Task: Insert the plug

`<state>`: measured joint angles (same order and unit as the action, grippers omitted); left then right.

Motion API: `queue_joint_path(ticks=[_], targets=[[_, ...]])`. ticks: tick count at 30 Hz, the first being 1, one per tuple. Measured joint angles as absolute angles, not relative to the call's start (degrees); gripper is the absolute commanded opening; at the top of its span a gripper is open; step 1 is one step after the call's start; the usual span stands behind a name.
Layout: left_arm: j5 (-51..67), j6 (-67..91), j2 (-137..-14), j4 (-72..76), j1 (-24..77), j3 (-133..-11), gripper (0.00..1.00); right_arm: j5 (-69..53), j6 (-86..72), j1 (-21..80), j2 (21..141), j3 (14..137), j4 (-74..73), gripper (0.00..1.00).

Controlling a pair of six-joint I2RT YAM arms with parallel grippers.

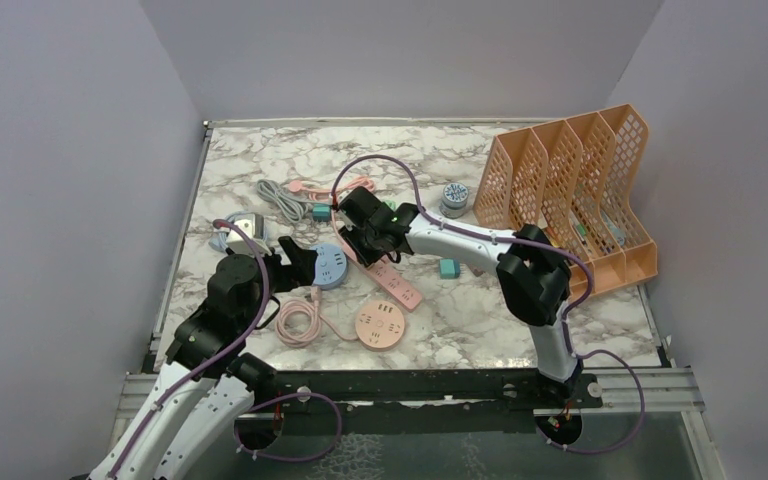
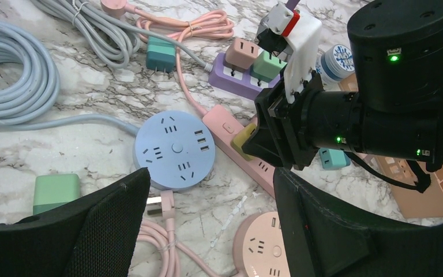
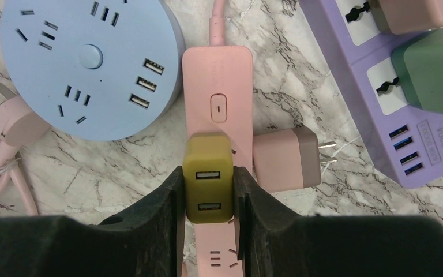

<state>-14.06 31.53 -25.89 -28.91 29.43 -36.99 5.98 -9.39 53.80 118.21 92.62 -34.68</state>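
Right gripper (image 3: 209, 180) is clamped on the olive USB plug (image 3: 207, 164), which sits over the pink power strip (image 3: 217, 86), just beside its switch. A pink adapter (image 3: 285, 157) lies against one side of that strip, and a blue round socket (image 3: 86, 63) lies against the other. The left gripper (image 2: 210, 196) hovers near the strip, jaws apart.

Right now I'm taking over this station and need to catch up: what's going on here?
The right pincer is shut on an olive-yellow charger, holding it on the pink power strip near the strip's switch; whether its prongs are fully seated can't be seen. The left pincer hangs open by the round blue socket hub, holding nothing. A pink adapter lies loose beside the strip.
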Motion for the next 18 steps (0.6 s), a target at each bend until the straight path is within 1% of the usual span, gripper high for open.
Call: queue_joint_path(ticks=[9, 18], targets=[[-14.24, 31.53, -26.2, -28.99, 29.43, -36.99, 0.8, 6.44, -11.29, 54.17, 118.56, 89.58, -31.42, 0.01], [-14.46, 31.53, -26.2, -29.04, 29.43, -36.97, 0.8, 9.8, -13.96, 55.07, 118.54, 87.74, -28.64, 0.02]])
